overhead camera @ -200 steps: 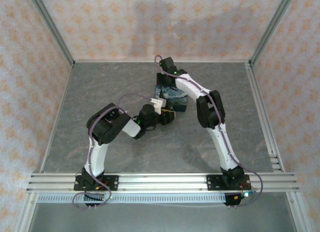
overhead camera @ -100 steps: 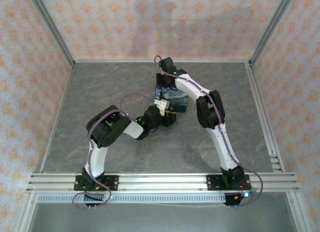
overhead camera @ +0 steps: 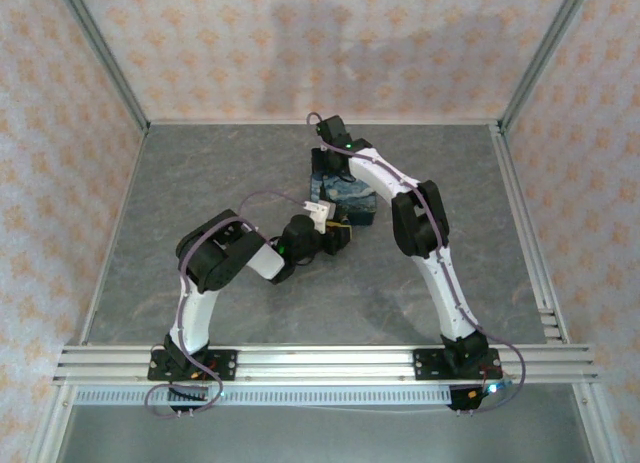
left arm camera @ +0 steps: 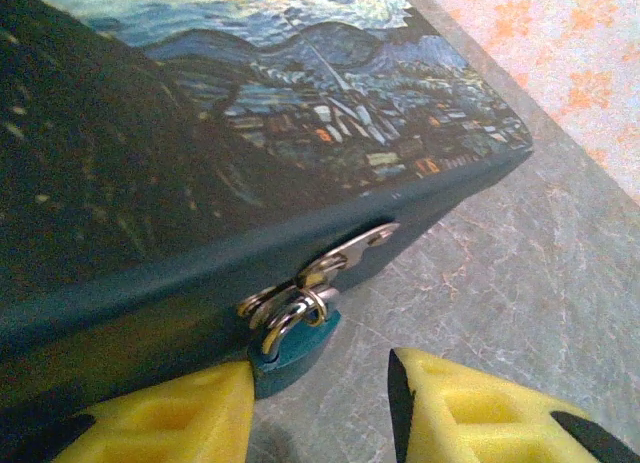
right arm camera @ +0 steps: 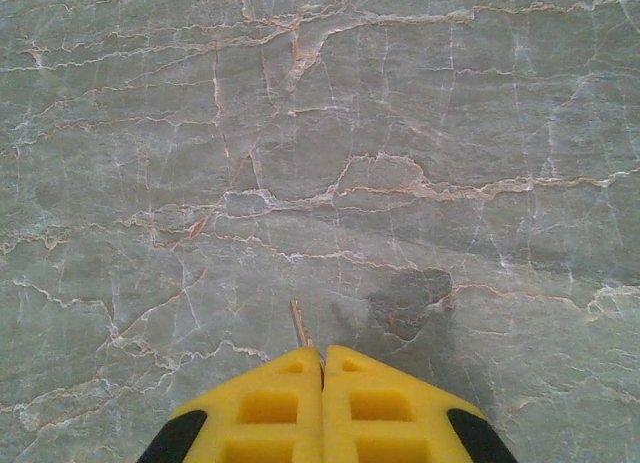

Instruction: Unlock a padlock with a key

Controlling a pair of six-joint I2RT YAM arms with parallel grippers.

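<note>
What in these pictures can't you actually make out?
- Left wrist view: the padlock, keyhole unseen, lower body behind a yellow finger.
- Right wrist view: most of the key, pinched inside the right gripper.
- Top view: padlock and key, too small beside the box.

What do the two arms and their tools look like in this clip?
The left arm and right arm have white links with black joints, and a purple cable runs along each. The left tool and right tool have blocky yellow fingers with square recesses and black patches.
</note>
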